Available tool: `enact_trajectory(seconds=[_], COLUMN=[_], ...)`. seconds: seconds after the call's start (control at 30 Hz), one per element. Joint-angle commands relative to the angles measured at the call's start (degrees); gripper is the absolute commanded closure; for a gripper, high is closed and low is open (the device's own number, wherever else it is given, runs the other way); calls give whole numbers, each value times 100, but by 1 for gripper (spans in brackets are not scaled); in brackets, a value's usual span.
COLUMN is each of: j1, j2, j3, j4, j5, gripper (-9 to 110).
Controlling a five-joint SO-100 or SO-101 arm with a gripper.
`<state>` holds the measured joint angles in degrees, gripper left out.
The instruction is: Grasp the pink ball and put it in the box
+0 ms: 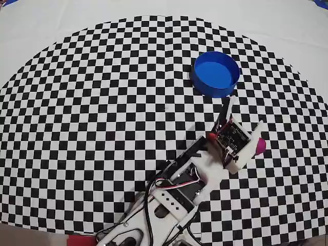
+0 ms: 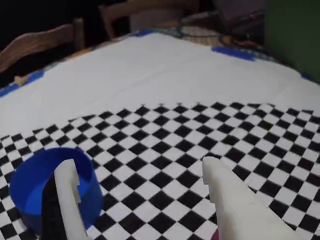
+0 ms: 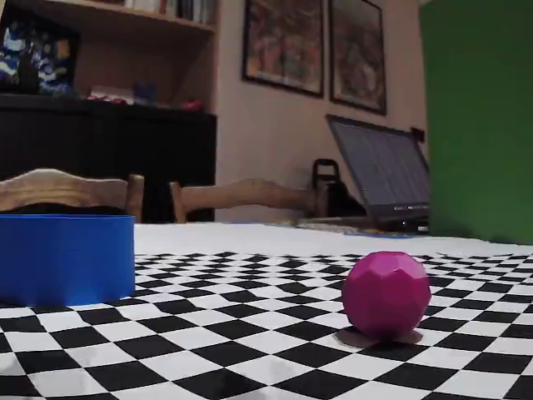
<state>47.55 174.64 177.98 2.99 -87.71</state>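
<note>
A home room: wooden chairs (image 3: 241, 196), bookshelf (image 3: 108, 17), framed pictures (image 3: 283, 42), laptop (image 3: 379, 171).

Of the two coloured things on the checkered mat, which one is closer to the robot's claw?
The pink ball: it peeks out right beside the gripper in the overhead view, while the blue box sits just beyond one fingertip.

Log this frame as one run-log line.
phase: approach | gripper: open, empty | pink ball: on checkered mat, not grasped, mostly hidden beside gripper in overhead view | box: empty, ahead of gripper
</note>
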Motion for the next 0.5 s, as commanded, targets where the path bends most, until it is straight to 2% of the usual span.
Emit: enact_trajectory(seconds=[0.0,0.47], j1=[176,659], j2=[-35,-35], j3=[35,35], j4=[-44,-70], j5=[-62,-62], gripper=[73,73])
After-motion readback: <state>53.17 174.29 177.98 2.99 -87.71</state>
